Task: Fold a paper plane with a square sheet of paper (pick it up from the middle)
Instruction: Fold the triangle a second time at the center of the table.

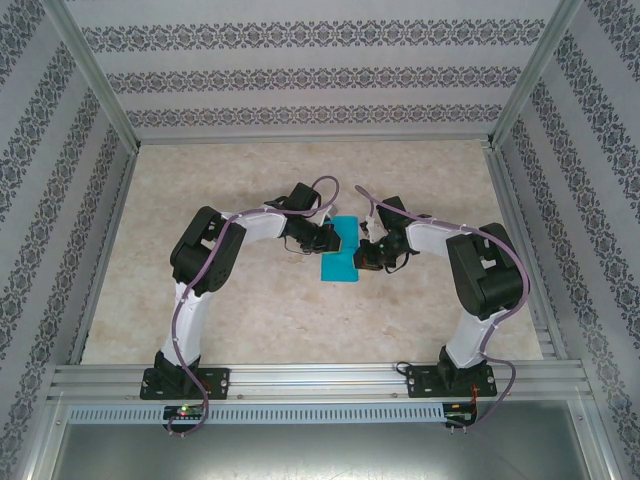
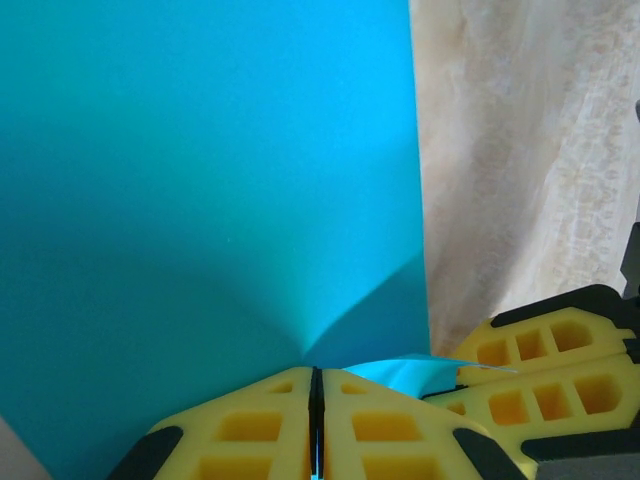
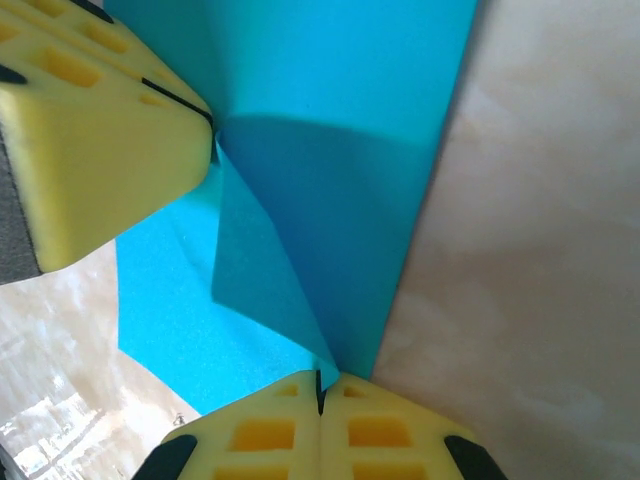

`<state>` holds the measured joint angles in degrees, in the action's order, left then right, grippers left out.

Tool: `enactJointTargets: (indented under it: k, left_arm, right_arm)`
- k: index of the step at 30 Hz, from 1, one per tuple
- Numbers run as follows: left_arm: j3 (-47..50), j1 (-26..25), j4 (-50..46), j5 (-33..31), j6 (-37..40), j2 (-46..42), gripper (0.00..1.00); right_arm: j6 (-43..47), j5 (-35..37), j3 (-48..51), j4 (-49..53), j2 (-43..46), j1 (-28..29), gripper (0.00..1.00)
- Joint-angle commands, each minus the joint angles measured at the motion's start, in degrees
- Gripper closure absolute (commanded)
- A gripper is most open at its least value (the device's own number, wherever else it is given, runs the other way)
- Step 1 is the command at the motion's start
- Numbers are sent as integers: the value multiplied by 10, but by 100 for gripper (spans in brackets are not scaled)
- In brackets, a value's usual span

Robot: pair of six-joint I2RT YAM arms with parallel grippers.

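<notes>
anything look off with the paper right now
Nothing torn or spilled. The paper isn't lying flat: the right gripper pinches it close to the slightly open left gripper, and a slanted flap rises between them, askew to the paper's straight edge.

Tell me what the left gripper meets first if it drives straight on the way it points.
Likely the square sheet of paper itself: the left gripper is slightly open at it, and the sheet spreads straight ahead of the fingers, though depth there is unclear.
</notes>
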<state>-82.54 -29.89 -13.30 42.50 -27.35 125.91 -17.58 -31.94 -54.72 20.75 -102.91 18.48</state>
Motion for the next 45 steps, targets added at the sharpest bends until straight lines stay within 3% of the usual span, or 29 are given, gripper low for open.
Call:
enactJointTargets:
  k: [1,18,35,45]
  left_arm:
    - [25,8,-57,-73,23,63,87]
    - [13,9,-55,-57,15,61,87]
    - [-30,8,-66,-40,-12,-23,83]
    - [3,-7,-23,-11,-47,-49,84]
  right_arm:
    - [14,21,-14,13,-11,-6,96]
    - [30,55,-9,39,-27,7,95]
    - [18,105,-13,67,-57,19,96]
    - [21,105,-14,70,-54,25,96]
